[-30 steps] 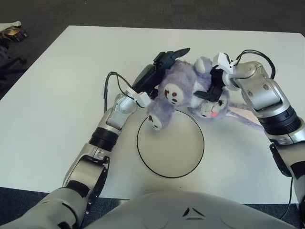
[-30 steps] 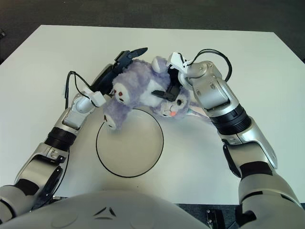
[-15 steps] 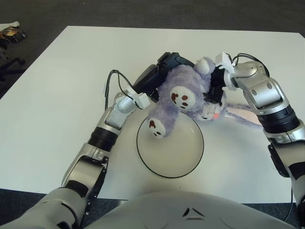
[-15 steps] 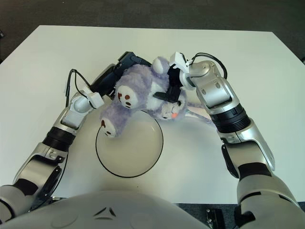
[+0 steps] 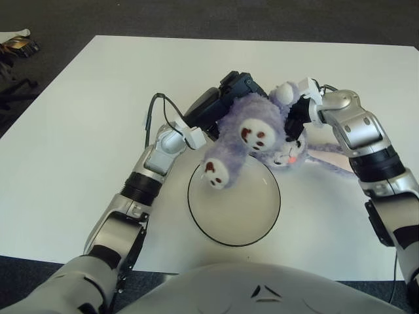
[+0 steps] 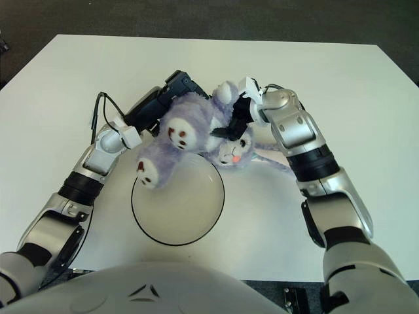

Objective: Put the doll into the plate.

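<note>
Doll clasped between left robot hand and right robot hand, slanting feet-first over plate's far rim.

One purple doll, one black-rimmed plate, one white table, two robot hands.

A white table stands on dark floor, with small clutter at the far-left edge.
</note>
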